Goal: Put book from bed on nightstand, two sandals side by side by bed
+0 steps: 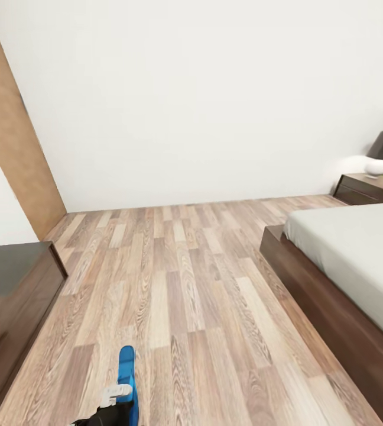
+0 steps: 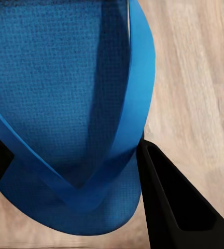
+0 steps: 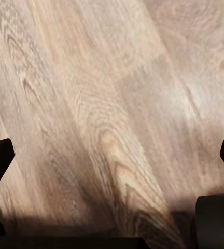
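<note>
Brown wood-plank floor, low bed with dark frame and bare grey mattress standing on it, nightstand beyond, dark cabinet opposite

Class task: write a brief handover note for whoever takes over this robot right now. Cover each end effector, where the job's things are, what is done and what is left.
Left end effector: shut on a blue sandal, carried low above the floor.
Right end effector: open, holding nothing, over bare planks.
Bed: ahead on the right, with a nightstand past it by the wall.
Done: one sandal picked up.
Left: set this sandal beside the bed, fetch the other sandal and lay it alongside, then move the book from bed to nightstand. Book and second sandal are not visible.
</note>
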### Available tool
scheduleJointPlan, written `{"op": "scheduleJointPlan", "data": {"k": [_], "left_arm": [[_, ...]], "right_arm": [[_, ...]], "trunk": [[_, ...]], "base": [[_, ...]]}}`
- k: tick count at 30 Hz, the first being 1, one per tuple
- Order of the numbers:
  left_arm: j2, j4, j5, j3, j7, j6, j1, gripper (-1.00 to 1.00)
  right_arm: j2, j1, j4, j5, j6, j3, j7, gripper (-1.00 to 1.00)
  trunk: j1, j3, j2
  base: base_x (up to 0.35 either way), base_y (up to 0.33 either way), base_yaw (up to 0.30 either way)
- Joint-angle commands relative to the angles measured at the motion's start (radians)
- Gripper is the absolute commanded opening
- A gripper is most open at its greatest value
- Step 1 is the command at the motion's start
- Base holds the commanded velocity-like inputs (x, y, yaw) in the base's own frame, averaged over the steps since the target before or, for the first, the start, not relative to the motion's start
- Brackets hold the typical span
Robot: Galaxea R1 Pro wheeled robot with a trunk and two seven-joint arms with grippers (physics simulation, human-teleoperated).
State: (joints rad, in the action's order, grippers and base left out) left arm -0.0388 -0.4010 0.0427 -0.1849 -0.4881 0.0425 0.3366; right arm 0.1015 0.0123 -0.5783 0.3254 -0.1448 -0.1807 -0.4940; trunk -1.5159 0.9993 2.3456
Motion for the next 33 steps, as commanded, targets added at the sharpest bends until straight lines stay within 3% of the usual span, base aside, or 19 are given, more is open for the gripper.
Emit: {"op": "scheduleJointPlan", "data": {"k": [1, 33], "left_arm": [[0.001, 0.001, 0.003, -0.005, -0.007, 0.004, 0.001, -1.00], [0.001, 0.001, 0.003, -0.005, -0.007, 0.004, 0.001, -1.00]], "right_arm": [[0.000, 0.000, -0.001, 0.011, -0.010, -0.003, -0.005, 1.00], [0.000, 0.000, -0.001, 0.010, -0.009, -0.003, -0.005, 1.00]], "trunk": [[0.000, 0.001, 0.000], [0.000, 0.001, 0.000]], "base": [[0.000, 0.000, 0.294], [0.000, 0.000, 0.294]]}}
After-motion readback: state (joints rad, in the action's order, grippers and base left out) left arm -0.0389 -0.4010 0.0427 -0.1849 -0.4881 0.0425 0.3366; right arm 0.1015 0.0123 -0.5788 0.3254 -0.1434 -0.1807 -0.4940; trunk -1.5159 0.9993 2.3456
